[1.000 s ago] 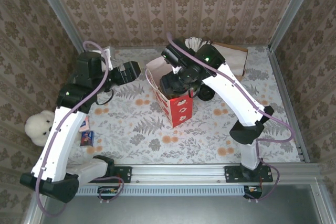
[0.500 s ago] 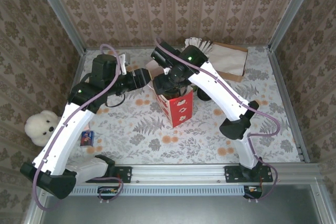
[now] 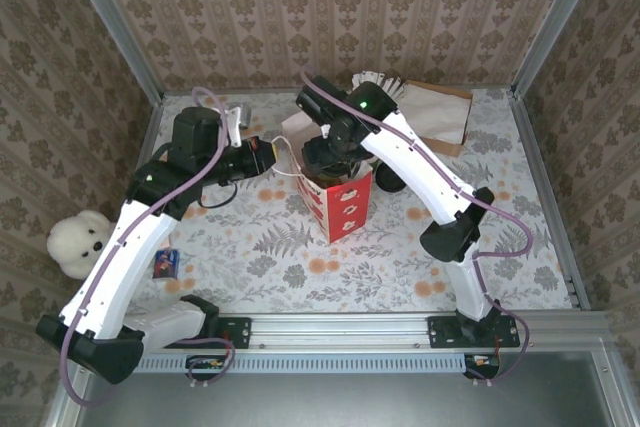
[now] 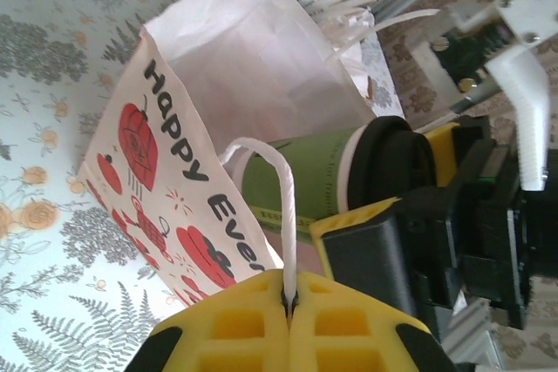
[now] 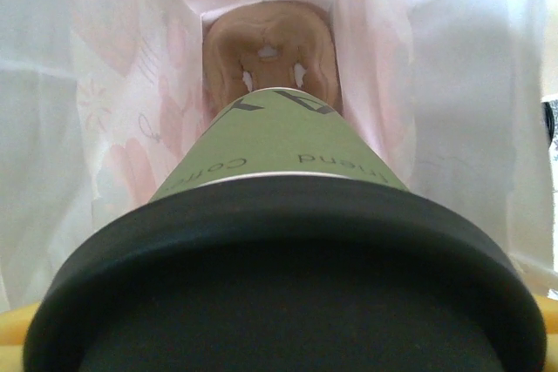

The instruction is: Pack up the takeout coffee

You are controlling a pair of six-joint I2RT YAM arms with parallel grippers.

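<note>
Takeout coffee [image 4: 305, 170] partly inside the mouth of the paper bag [image 4: 166, 163], far centre of the table [image 3: 300, 267]. My right gripper [image 3: 332, 159] is clamped on the cup at its upper end, with a yellow finger [image 4: 357, 219] beside the black lid [image 4: 397, 158]. The cup's base points down into the bag, above a brown ring-shaped pastry [image 5: 270, 50] lying on the bag floor. My left gripper [image 4: 289, 300], jaws pressed together, pinches the white paper handle [image 4: 283, 206] on the bag's left side.

Handling, as I judge it: the cup is light, thin-walled paper. It is stiffest at the rolled rim where the lid seats and softer lower down, so a squeeze at mid-wall could buckle it or pop the lid. I therefore take hold high, at the rim band, with moderate force. The printed wall looks matt rather than slippery. If filled, the cup must stay upright on the way down. The bag is flimsy, and its handle could tear under a hard pull.
</note>
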